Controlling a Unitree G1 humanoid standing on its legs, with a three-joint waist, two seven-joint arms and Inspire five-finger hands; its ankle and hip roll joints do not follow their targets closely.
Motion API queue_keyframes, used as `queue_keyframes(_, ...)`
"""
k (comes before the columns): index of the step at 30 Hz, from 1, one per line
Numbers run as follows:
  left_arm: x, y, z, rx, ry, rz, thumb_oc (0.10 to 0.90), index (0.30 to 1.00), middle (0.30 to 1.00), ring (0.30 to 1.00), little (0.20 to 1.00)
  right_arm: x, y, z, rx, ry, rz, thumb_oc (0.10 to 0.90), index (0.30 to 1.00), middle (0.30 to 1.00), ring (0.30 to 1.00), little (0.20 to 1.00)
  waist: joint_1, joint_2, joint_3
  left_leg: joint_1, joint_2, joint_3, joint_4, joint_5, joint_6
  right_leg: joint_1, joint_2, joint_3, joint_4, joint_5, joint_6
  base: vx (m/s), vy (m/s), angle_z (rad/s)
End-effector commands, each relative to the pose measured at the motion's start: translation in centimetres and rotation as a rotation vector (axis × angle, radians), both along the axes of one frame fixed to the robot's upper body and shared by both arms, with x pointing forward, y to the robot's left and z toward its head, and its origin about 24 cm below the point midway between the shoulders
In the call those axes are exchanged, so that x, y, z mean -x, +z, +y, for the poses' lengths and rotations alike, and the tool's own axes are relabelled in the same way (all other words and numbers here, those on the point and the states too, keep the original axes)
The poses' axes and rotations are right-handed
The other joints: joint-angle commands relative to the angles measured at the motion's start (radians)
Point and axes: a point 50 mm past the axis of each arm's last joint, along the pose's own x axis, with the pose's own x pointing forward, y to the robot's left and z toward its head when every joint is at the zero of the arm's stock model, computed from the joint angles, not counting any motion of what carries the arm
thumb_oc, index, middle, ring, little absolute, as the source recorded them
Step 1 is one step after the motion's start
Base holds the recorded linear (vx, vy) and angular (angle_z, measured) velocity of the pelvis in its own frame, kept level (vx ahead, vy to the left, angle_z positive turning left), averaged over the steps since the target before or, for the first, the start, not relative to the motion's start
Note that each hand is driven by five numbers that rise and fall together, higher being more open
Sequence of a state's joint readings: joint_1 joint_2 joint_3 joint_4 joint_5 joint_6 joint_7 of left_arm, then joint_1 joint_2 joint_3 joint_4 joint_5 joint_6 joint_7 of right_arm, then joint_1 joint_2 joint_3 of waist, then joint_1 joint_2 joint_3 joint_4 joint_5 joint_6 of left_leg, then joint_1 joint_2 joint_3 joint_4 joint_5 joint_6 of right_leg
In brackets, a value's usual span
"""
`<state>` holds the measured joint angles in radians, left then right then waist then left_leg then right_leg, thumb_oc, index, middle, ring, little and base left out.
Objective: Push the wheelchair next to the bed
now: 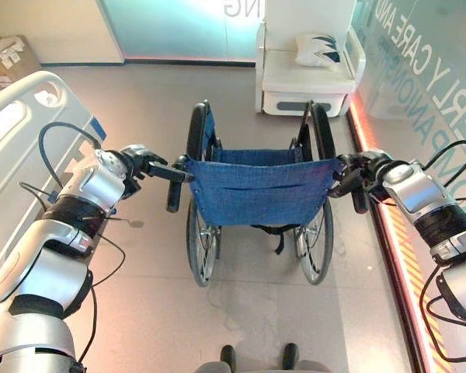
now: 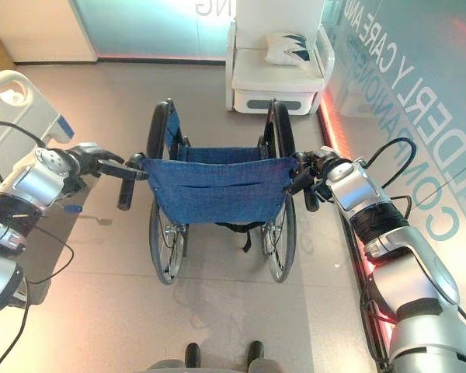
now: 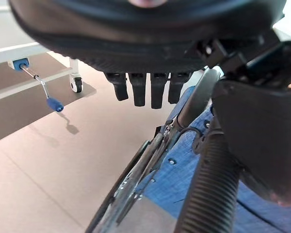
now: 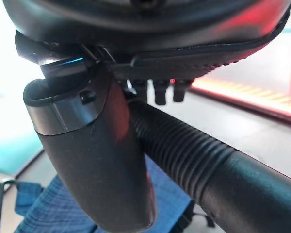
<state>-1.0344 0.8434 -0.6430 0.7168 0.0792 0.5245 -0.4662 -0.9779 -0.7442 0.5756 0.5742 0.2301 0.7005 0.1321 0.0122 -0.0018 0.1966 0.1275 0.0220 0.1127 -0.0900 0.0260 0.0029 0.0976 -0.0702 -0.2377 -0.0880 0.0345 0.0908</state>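
wheelchair point(image 1: 256, 194) at frame centre, bed point(image 1: 15, 132) at left edge. left hand point(image 1: 144, 162) and right hand point(image 1: 356, 172) open at the push handles. best pushed evenly, veering gently leftward.

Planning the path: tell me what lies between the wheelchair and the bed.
Bare floor, seen in the left eye view, separates the wheelchair from the bed; the left robot hand reaches across near the handle.

A blue-backed wheelchair point(image 2: 217, 194) stands on the floor, facing away. The left hand point(image 2: 93, 162) sits at its left push handle point(image 2: 126, 189); the right hand point(image 2: 314, 167) is open at the right push handle point(image 2: 309, 194). A bed point(image 2: 15, 105) lies left, a white armchair point(image 2: 276, 74) beyond.
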Motion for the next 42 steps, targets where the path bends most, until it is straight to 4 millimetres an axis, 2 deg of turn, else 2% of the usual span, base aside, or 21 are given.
queue_keyframes(1, 2.8, 3.3, 7.8, -0.303, 0.312, 0.039, 0.8, 0.9, 0.9, 0.9, 0.9, 0.8, 5.5, -6.4, 0.296, -0.204, -0.093, 0.8, 0.9, 0.9, 0.9, 0.9, 0.016, -0.016, -0.063, -0.039, -0.075, -0.014, 0.065, -0.076, 0.038, -0.022, 0.014, 0.003, 0.089, -0.045, 0.018, 0.0, 0.0, 0.0)
queue_keyframes(7, 1.8, 3.3, 6.1, -0.28, 0.207, 0.112, 0.8, 0.9, 0.9, 0.9, 0.9, 0.4, 5.4, -5.8, 0.266, -0.186, -0.065, 0.8, 0.9, 0.9, 0.9, 0.9, 0.014, -0.016, -0.063, -0.044, -0.075, -0.014, 0.067, -0.077, 0.036, -0.026, 0.012, 0.004, 0.091, -0.044, 0.018, 0.0, 0.0, 0.0)
queue_keyframes(10, 1.4, 2.6, 4.9, -0.22, 0.178, 0.178, 0.8, 0.9, 0.9, 0.9, 0.9, 0.1, 5.6, -5.4, 0.27, -0.188, -0.06, 0.8, 0.9, 0.9, 0.9, 0.9, 0.012, -0.015, -0.065, -0.044, -0.076, -0.015, 0.064, -0.075, 0.035, -0.027, 0.014, 0.007, 0.086, -0.042, 0.018, 0.0, 0.0, 0.0)
queue_keyframes(16, 1.3, 1.6, 3.8, -0.126, 0.162, 0.272, 0.8, 0.9, 0.9, 0.9, 0.9, 0.0, 5.7, -5.4, 0.272, -0.208, -0.044, 0.8, 0.9, 0.9, 0.9, 0.9, 0.01, -0.015, -0.069, -0.041, -0.075, -0.013, 0.06, -0.073, 0.035, -0.025, 0.014, 0.011, 0.083, -0.039, 0.018, 0.0, 0.0, 0.0)
queue_keyframes(20, 1.1, 0.8, 2.8, -0.027, 0.167, 0.305, 0.8, 0.9, 0.9, 0.9, 0.9, 0.2, 4.8, -5.3, 0.198, -0.248, 0.047, 0.8, 0.9, 0.9, 0.9, 0.9, 0.007, -0.018, -0.07, -0.039, -0.075, -0.01, 0.058, -0.07, 0.033, -0.024, 0.014, 0.014, 0.081, -0.039, 0.018, 0.0, 0.0, 0.0)
queue_keyframes(21, 1.0, 0.4, 2.4, -0.01, 0.157, 0.312, 0.8, 0.9, 0.9, 0.9, 0.9, 0.4, 4.7, -5.7, 0.23, -0.276, 0.07, 0.8, 0.9, 0.9, 0.9, 0.9, 0.007, -0.02, -0.071, -0.038, -0.075, -0.01, 0.056, -0.07, 0.034, -0.023, 0.014, 0.014, 0.081, -0.039, 0.017, 0.0, 0.0, 0.0)
queue_keyframes(29, 0.4, 0.1, 0.8, 0.008, 0.103, 0.341, 0.8, 0.9, 0.9, 0.9, 0.9, 0.5, 3.8, -5.9, 0.191, -0.266, 0.178, 0.8, 0.9, 0.9, 0.9, 0.9, 0.01, -0.024, -0.082, -0.036, -0.071, -0.008, 0.047, -0.066, 0.032, -0.019, 0.014, 0.012, 0.073, -0.037, 0.018, 0.0, 0.0, 0.0)
queue_keyframes(33, -0.1, 0.1, 0.3, -0.014, 0.105, 0.275, 0.8, 0.9, 0.9, 0.9, 0.9, 0.6, 3.3, -5.9, 0.2, -0.24, 0.281, 0.8, 0.9, 0.9, 0.9, 0.9, 0.008, -0.029, -0.087, -0.033, -0.072, -0.009, 0.037, -0.061, 0.03, -0.018, 0.014, 0.011, 0.066, -0.034, 0.018, 0.0, 0.0, 0.0)
queue_keyframes(36, -0.3, 0.1, 0.0, -0.02, 0.109, 0.261, 0.8, 0.9, 0.9, 0.9, 0.9, 0.7, 3.1, -6.2, 0.234, -0.261, 0.299, 0.8, 0.9, 0.9, 0.9, 0.9, 0.008, -0.033, -0.092, -0.03, -0.071, -0.006, 0.036, -0.062, 0.029, -0.015, 0.014, 0.011, 0.064, -0.034, 0.019, 0.0, 0.0, 0.0)
queue_keyframes(42, -0.4, -0.5, -0.5, -0.054, 0.09, 0.294, 0.8, 0.9, 0.9, 0.9, 0.9, 0.8, 2.4, -5.9, 0.186, -0.236, 0.354, 0.8, 0.9, 0.9, 0.9, 0.9, 0.003, -0.035, -0.094, -0.031, -0.069, 0.0, 0.035, -0.06, 0.027, -0.018, 0.015, 0.014, 0.062, -0.031, 0.02, 0.0, 0.0, 0.0)
